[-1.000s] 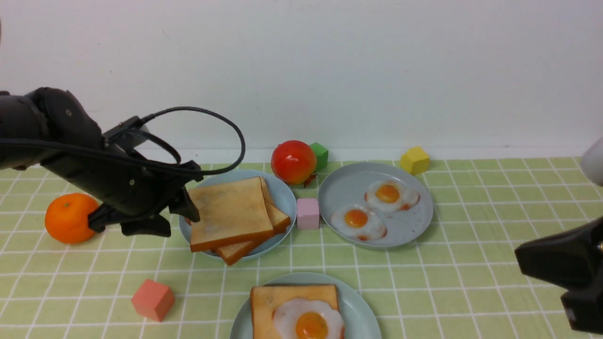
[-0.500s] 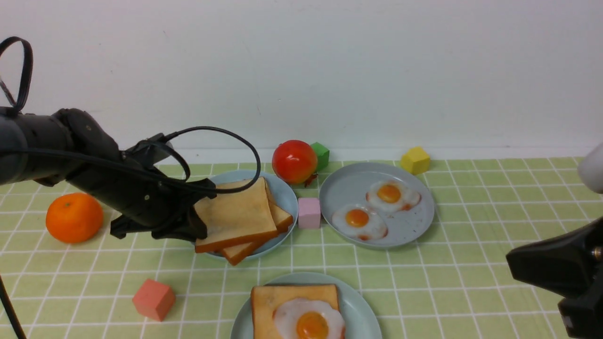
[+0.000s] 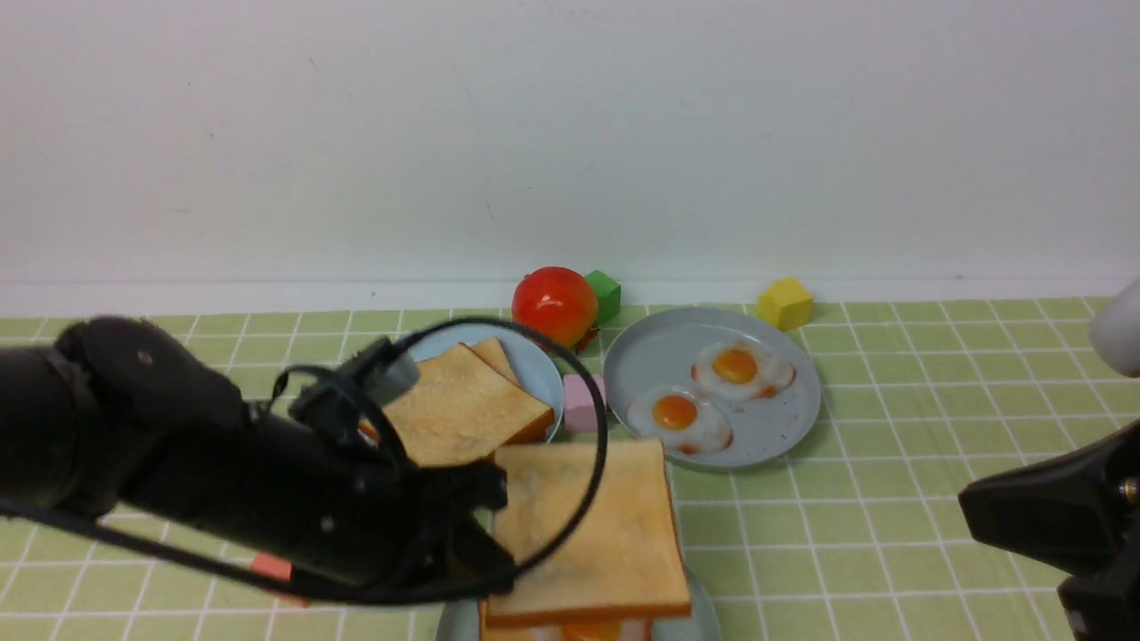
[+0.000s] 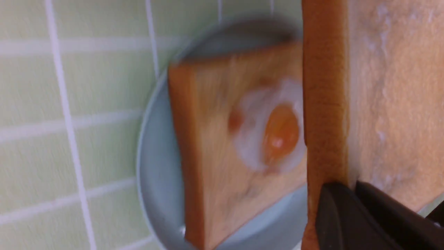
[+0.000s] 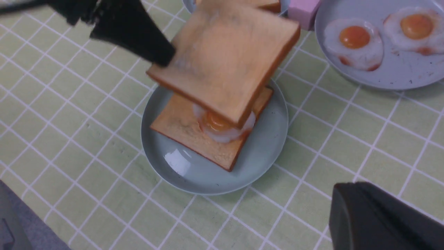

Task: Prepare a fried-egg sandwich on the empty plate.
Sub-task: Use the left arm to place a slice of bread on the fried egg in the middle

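My left gripper [image 3: 494, 516] is shut on the edge of a golden-brown toast slice [image 3: 583, 525] and holds it flat just above the pale mint-blue plate [image 5: 208, 173]. On that plate lies a second toast slice [image 5: 187, 128] with a fried egg [image 5: 222, 126] on top, partly covered by the held slice [image 5: 225, 59]. The left wrist view shows the held slice's crust [image 4: 324, 104] beside the egg [image 4: 277, 132] and the plate [image 4: 156, 180]. My right gripper [image 3: 980, 499] is shut and empty over the cloth to the right of the plate, also in its wrist view [image 5: 343, 194].
A greyer plate [image 3: 539, 365] behind holds loose toast slices [image 3: 463, 401]. Another plate [image 3: 766, 436] holds two fried eggs. A tomato [image 3: 554, 305], pink block [image 3: 583, 405], green cube [image 3: 606, 294] and yellow cube [image 3: 784, 303] stand around them. A salmon cube [image 3: 270, 567] peeks under my left arm.
My left gripper lifted the top toast slice off the back plate and carried it forward and right, over the egg toast on the front plate. The right arm barely moved.
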`<control>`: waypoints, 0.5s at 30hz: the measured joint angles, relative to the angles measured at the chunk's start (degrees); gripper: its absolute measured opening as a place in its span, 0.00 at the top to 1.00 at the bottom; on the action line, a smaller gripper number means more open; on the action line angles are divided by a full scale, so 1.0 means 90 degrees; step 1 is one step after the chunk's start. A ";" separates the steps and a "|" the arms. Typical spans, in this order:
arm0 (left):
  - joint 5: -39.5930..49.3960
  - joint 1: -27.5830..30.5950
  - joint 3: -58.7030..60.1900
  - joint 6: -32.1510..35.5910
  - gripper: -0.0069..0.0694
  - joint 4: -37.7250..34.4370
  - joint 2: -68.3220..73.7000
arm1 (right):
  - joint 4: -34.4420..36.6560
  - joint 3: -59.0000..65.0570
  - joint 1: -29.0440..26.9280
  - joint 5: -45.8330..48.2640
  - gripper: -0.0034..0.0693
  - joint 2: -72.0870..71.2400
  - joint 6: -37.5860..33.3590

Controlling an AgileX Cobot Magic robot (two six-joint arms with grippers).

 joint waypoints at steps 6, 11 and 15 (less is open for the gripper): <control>-0.0947 -0.0401 0.0654 0.0019 0.90 -0.0247 0.0007 | 0.0000 0.0000 0.0000 0.0000 0.95 0.0000 0.0000; -0.1125 -0.0413 0.0677 0.0019 0.81 -0.0270 0.0007 | -0.0014 0.0019 0.0000 -0.0007 0.95 -0.0007 0.0010; -0.0907 -0.0413 0.0677 0.0019 0.63 -0.0128 -0.0030 | -0.0014 0.0450 0.0000 -0.0612 0.94 -0.0429 0.0230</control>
